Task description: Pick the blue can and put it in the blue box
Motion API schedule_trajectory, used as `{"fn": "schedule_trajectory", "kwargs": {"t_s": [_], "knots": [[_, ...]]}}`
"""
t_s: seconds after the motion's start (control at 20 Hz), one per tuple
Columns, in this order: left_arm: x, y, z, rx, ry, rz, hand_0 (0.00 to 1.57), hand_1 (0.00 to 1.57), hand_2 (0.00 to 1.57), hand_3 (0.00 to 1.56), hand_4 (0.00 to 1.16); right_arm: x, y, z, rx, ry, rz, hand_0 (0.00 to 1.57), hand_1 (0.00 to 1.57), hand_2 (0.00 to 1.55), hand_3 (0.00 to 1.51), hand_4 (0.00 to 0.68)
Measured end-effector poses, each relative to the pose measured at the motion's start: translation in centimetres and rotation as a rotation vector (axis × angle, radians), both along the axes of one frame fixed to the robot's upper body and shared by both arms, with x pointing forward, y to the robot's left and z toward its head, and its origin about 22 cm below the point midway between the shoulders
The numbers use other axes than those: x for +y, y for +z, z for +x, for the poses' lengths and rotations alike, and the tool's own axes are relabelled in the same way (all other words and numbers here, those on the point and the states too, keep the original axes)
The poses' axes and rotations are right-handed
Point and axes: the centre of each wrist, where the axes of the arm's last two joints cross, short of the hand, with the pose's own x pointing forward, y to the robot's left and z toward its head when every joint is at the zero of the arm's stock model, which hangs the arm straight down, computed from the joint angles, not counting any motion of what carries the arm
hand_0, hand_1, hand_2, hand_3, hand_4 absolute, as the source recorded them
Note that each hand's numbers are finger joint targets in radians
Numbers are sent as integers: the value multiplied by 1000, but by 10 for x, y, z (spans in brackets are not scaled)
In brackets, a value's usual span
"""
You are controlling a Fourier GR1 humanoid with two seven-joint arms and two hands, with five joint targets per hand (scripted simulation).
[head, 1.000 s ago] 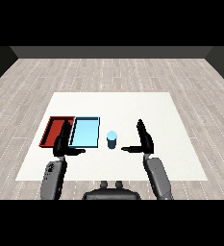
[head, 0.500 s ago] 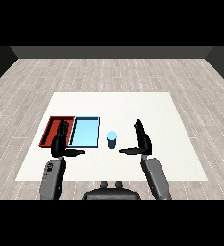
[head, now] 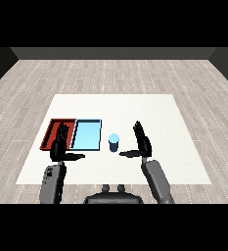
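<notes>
Two flat trays, red tray [head: 53, 128] and light blue tray [head: 87, 122], lie touching on our white table [head: 149, 112]. Small blue cylindrical can [head: 114, 142] stands upright just right of the blue tray's edge. Our right hand [head: 142, 142] spreads beside it, apart; left hand [head: 59, 147], fingers straight, overlaps the red tray.

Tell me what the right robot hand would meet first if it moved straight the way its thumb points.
Probably the blue can: the right robot hand is open, thumb aimed left at it, gap between them.

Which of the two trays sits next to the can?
The light blue tray: it lies just left of the blue can, while the red tray is farther left, beyond it.
</notes>
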Motion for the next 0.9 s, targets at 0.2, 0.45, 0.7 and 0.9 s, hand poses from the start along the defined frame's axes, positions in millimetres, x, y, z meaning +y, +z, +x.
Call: {"fn": "schedule_trajectory", "kwargs": {"t_s": [0.2,0.45,0.7,0.9], "knots": [[2,0,0,0,-8,-13,0,0,0,0,0,6,-3,9,17,10,28,0,0,0,0,0],[1,2,1,-6,-5,-26,0,0,0,0,0,21,-12,13,48,6,64,0,0,0,0,0],[2,3,4,-8,2,-30,0,0,0,0,0,35,-21,21,64,3,104,0,0,0,0,0],[-1,7,-2,-7,2,-30,0,0,0,0,0,46,-34,17,91,1,130,0,0,0,0,0]]}}
